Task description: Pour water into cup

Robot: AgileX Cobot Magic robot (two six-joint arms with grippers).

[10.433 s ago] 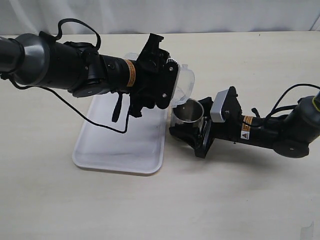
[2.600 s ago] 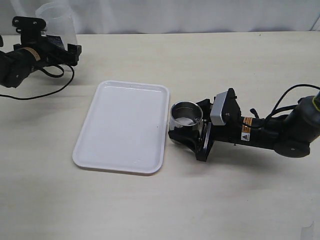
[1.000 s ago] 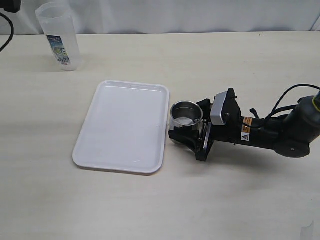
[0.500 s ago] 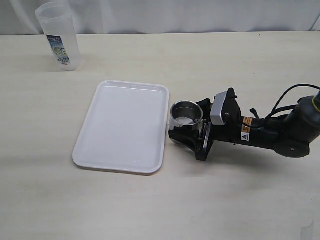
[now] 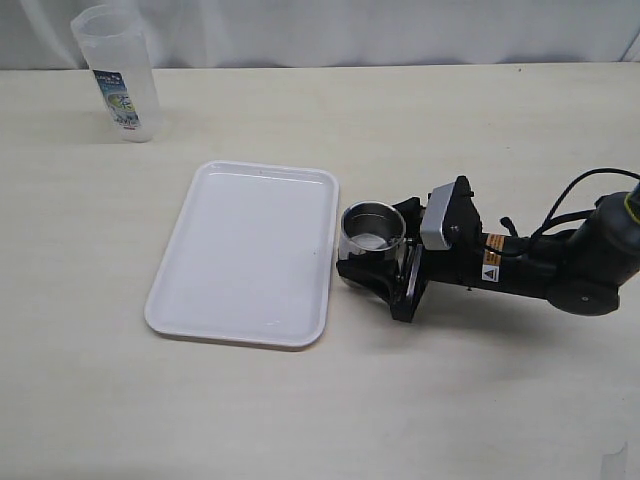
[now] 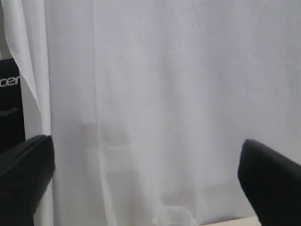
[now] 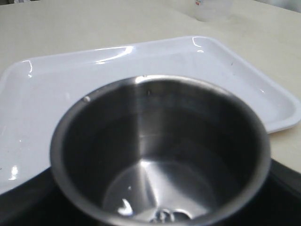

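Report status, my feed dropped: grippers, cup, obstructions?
Left gripper open, empty, facing curtain. Right gripper shut on cup, beside tray. Little water in cup. Tumbler far off, nothing blocking.

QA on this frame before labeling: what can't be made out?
- Water amount: right wrist view, clear, only glints in the cup bottom.
- Tumbler label text: exterior view, too small.
- Left end effector: outside exterior view; left wrist view edges crop its fingers.
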